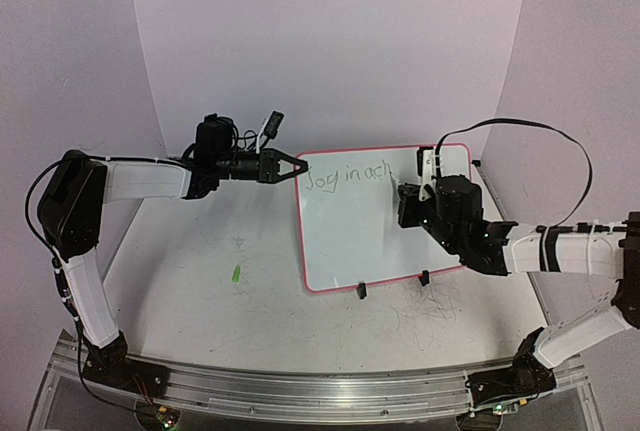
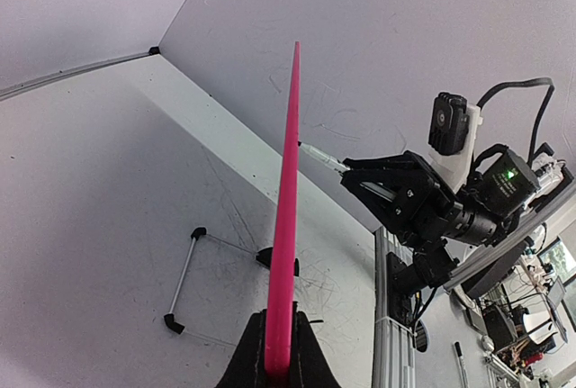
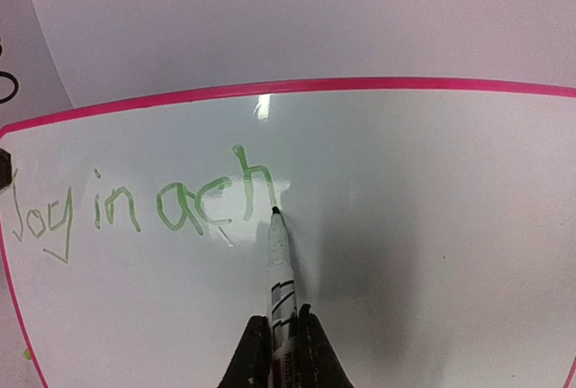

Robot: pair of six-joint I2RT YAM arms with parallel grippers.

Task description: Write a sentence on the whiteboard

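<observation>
1. Bracing comes first: the whiteboard (image 1: 380,236) sits centre-right on the table (image 1: 200,291), propped on two black clip feet (image 1: 362,291) at its 6 o'clock edge. Long axis runs 9 to 3 o'clock and the writing face looks toward the arm bases. I cannot tell the exact tilt.
2. Left gripper (image 1: 295,166) is closed onto the pink rim at the board's 10 o'clock corner; the left wrist view shows both fingers pinching the edge. My read: that clamp should stay firm, because pen pressure can rock a board standing only on clip feet.
3. Right gripper (image 3: 281,352) is closed around the marker barrel and sits over the board's upper right area, near 1 o'clock in the top view.
4. The sentence (image 3: 144,203) reads "Joy in ach" in green. It runs 9 to 3 o'clock along the top edge, with bare white to the 3 o'clock side and below.
5. The marker (image 3: 281,266) has its long axis 6 to 12 o'clock in the right wrist view, tip toward 12, touching the board just right of the "h".
6. Judgement: use light, even pressure and short strokes, step toward 3 o'clock on the same baseline, and match the letter height. Watch the remaining width before the rim.
</observation>
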